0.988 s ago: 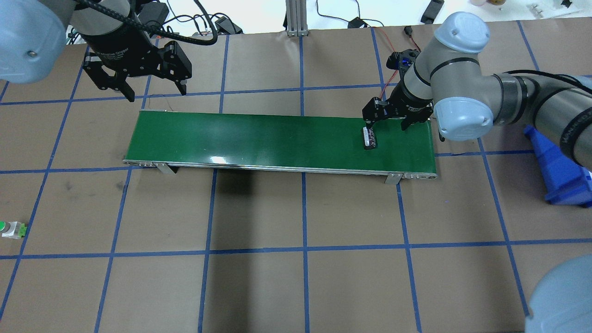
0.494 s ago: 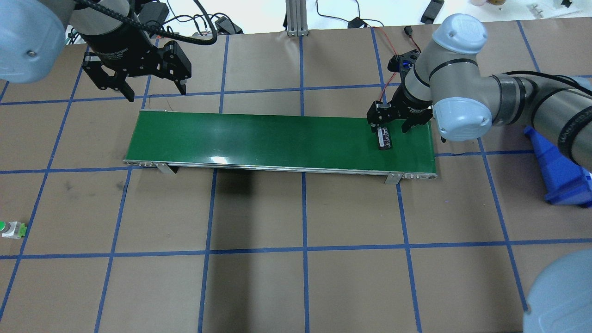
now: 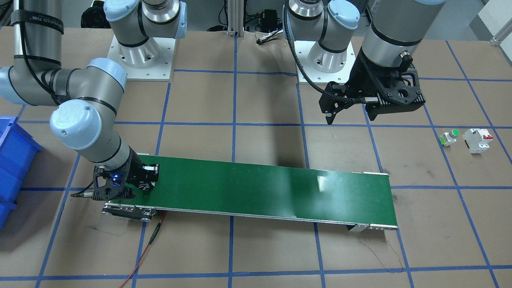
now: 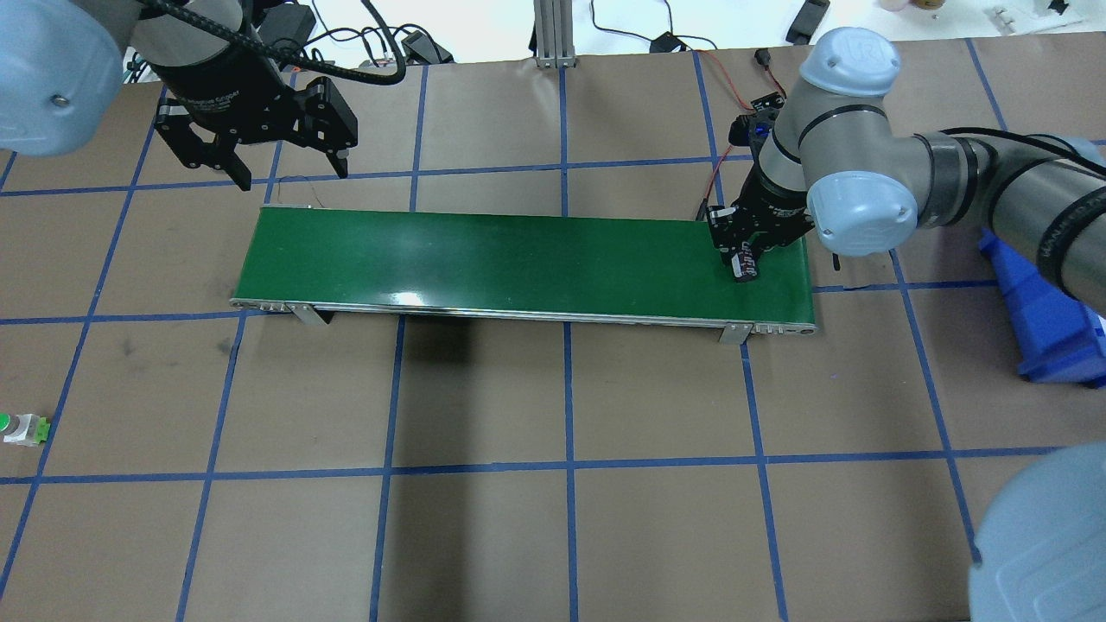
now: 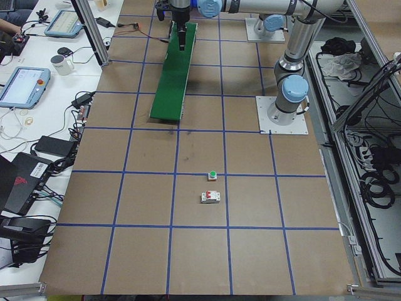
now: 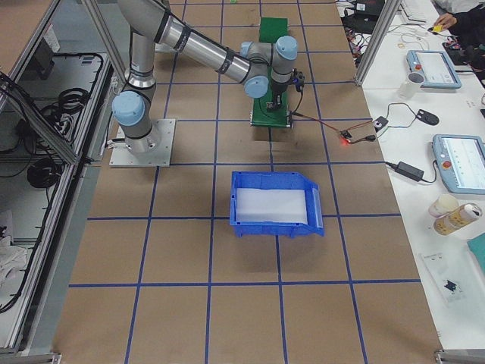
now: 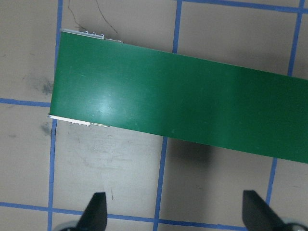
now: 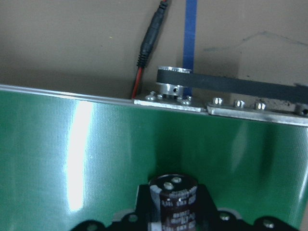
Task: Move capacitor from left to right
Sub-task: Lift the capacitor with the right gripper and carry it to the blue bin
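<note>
From overhead, you find the left tool (image 4: 292, 173) at far left, its matte black fingers (image 7: 97, 211) spread wide apart, hanging over the brown paper-covered bench (image 4: 553, 518) just off one long side of a long, flat, glossy green conveyor belt (image 4: 518, 255), near its left end. At the belt's right end, the right tool (image 4: 745, 257) has its jaws close together, clamped on the capacitor (image 8: 173, 197), a stubby dark cylinder with pale lettering and two silvery terminals on its end face. A blue plastic bin (image 4: 1050, 320) sits farther right.

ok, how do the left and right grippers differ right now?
Left gripper is open and empty; right gripper is shut on the capacitor. Left gripper hangs high over the table, off the belt; right gripper is low over the belt's right end. Both are black and point down.
</note>
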`<move>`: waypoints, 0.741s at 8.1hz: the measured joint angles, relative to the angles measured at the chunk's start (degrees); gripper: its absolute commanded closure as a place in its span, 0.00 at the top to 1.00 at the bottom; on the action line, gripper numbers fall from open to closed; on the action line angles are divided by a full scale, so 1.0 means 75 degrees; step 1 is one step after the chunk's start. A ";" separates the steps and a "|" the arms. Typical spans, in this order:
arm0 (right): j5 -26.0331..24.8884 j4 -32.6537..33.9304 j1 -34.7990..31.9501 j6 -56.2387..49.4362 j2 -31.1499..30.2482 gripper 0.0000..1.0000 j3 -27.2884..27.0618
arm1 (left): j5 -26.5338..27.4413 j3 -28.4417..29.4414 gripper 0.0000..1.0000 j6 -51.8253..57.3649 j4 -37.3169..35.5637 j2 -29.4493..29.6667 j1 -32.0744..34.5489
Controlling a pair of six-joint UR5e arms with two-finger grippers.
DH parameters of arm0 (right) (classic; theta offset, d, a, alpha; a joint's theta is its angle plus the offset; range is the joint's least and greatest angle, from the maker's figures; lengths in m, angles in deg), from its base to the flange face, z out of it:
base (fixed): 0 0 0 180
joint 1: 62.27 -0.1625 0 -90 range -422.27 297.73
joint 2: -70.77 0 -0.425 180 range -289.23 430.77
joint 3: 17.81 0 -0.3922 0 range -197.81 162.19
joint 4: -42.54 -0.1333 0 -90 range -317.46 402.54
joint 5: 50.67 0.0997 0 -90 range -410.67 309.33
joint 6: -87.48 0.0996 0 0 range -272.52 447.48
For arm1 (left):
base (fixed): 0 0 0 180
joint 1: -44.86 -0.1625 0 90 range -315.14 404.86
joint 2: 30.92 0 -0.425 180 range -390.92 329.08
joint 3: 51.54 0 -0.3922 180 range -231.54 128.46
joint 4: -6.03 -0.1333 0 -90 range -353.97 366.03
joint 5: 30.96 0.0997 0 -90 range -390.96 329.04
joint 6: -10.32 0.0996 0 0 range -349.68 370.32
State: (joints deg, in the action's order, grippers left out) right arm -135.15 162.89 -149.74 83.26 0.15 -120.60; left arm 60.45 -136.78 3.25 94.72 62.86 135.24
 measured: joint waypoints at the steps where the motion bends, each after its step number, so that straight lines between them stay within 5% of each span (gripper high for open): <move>1: -0.0335 -0.0251 0.0006 -0.0088 0.0012 0.00 0.0134 | 0.0000 -0.0001 1.00 -0.0002 0.0000 0.0000 -0.0002; 4: -0.1211 -0.1176 0.0175 -0.0339 -0.0034 0.00 0.1138 | 0.0000 -0.0001 1.00 -0.0006 0.0000 0.0000 0.0000; 6: -0.1602 -0.1319 0.1004 -0.1831 -0.0211 0.00 0.1637 | 0.0000 0.0002 1.00 -0.0006 0.0000 -0.0003 0.0003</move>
State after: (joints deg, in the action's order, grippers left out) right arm -147.17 153.00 -142.21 69.53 -1.43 -108.32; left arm 60.45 -136.77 3.20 94.71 62.83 135.26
